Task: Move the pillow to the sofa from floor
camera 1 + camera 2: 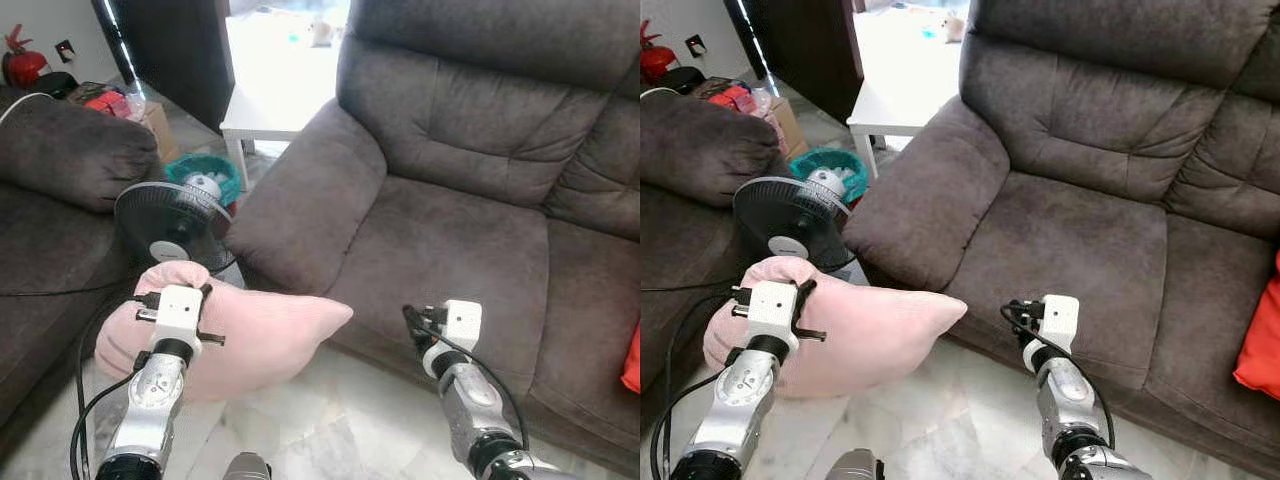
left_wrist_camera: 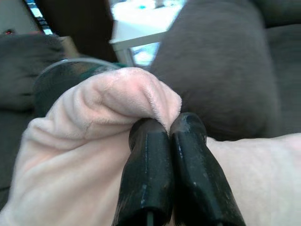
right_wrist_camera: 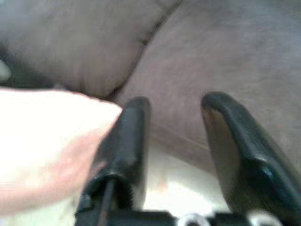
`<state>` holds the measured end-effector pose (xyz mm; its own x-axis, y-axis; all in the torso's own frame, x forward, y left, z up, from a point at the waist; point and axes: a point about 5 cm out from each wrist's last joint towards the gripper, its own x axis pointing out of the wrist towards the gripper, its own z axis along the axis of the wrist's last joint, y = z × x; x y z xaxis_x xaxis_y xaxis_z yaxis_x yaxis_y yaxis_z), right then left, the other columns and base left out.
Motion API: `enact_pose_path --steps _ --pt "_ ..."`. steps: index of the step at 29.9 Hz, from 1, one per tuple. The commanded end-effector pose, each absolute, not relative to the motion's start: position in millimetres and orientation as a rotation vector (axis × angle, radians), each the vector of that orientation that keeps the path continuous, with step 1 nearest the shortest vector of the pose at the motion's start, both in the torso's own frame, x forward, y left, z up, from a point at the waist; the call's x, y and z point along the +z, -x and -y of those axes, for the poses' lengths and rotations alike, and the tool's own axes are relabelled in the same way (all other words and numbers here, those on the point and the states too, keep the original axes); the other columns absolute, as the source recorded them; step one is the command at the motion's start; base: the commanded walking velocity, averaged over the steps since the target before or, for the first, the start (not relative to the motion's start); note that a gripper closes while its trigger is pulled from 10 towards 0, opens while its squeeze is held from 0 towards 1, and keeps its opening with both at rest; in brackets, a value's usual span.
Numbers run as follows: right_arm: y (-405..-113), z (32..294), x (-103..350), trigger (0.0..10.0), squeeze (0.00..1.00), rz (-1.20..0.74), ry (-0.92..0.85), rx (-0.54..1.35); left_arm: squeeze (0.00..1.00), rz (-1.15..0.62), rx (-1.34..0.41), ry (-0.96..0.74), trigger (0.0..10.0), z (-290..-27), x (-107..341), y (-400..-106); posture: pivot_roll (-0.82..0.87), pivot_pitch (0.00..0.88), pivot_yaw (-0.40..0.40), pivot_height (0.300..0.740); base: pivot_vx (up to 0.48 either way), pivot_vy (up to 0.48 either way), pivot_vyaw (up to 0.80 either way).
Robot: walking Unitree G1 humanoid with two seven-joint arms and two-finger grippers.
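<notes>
The sofa (image 1: 440,250) seat is bare and open ahead, with a red cushion (image 1: 632,360) at its far right edge. The sofa's left armrest (image 1: 300,210) stands beside the pillow (image 1: 260,335). A fan (image 1: 170,225) is close behind the pillow, with a second couch (image 1: 60,190) at left. Pale floor (image 1: 340,420) lies in front of the seat.

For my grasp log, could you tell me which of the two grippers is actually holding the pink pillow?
The left gripper: its fingers are pinched on a fold of the pink pillow, whereas the right gripper is open, holding nothing.
</notes>
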<state>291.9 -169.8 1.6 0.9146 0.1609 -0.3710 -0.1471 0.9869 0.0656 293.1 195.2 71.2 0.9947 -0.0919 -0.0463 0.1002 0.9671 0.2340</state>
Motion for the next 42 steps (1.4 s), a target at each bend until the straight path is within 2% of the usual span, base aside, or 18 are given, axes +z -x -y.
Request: enact_pose_path --steps 1,4,14,20,21,22,23,24,31,38,39,40,41,42 --pt "-286 167 -6 10.0 0.00 -0.444 0.068 0.217 0.00 0.045 -0.153 -0.243 10.0 -189 91 -298 0.22 0.083 -0.036 0.740 0.000 0.000 0.00" --pt "-284 166 -11 10.0 0.00 -0.523 0.224 0.320 0.00 -0.009 -0.308 -0.270 10.0 -182 90 -295 0.22 0.079 -0.039 0.740 0.000 0.000 0.00" --pt "-286 167 -10 10.0 0.00 -0.543 0.423 0.433 0.00 -0.104 -0.488 -0.320 10.0 -175 87 -289 0.21 0.060 -0.035 0.740 0.000 0.000 0.00" --pt "-285 161 -10 10.0 0.00 -0.539 0.467 0.491 0.00 -0.128 -0.553 -0.340 10.0 -170 85 -287 0.21 0.051 -0.034 0.740 0.000 0.000 0.00" --pt "-286 157 -8 10.0 0.11 -0.520 0.471 0.520 0.00 -0.130 -0.566 -0.352 10.0 -170 87 -287 0.21 0.050 -0.033 0.740 0.000 0.000 0.00" --pt "-287 153 -5 10.0 0.67 -0.500 0.468 0.555 0.00 -0.130 -0.572 -0.359 10.0 -169 88 -287 0.21 0.050 -0.033 0.740 0.000 0.000 0.00" --pt "-287 153 -5 10.0 0.67 -0.500 0.468 0.555 0.00 -0.130 -0.572 -0.359 10.0 -169 88 -287 0.21 0.050 -0.033 0.740 0.000 0.000 0.00" --pt "-289 150 -3 10.0 1.00 -0.481 0.482 0.598 0.00 -0.131 -0.574 -0.367 10.0 -170 89 -289 0.21 0.060 -0.034 0.740 0.000 0.000 0.00" --pt "-285 151 -2 10.0 1.00 -0.489 0.565 0.733 0.00 -0.134 -0.575 -0.368 10.0 -166 94 -292 0.20 0.083 -0.036 0.740 0.000 0.000 0.00" --pt "-285 159 -2 10.0 1.00 -0.530 0.596 0.754 0.00 -0.145 -0.581 -0.404 10.0 -166 93 -292 0.19 0.098 -0.031 0.740 0.000 0.000 0.00" --pt "-284 163 -2 10.0 0.09 -0.552 0.618 0.778 0.00 -0.151 -0.571 -0.421 10.0 -167 91 -292 0.18 0.099 -0.030 0.740 0.000 0.000 0.00" --pt "-284 163 -2 10.0 0.09 -0.552 0.618 0.778 0.00 -0.151 -0.571 -0.421 10.0 -167 91 -292 0.18 0.099 -0.030 0.740 0.000 0.000 0.00" --pt "-282 167 -3 10.0 0.00 -0.572 0.642 0.801 0.00 -0.160 -0.548 -0.436 10.0 -169 89 -292 0.18 0.103 -0.032 0.740 0.000 0.000 0.00" --pt "-279 170 -5 10.0 0.00 -0.596 0.652 0.826 0.00 -0.166 -0.533 -0.443 10.0 -170 88 -292 0.18 0.103 -0.034 0.740 0.000 0.000 0.00"
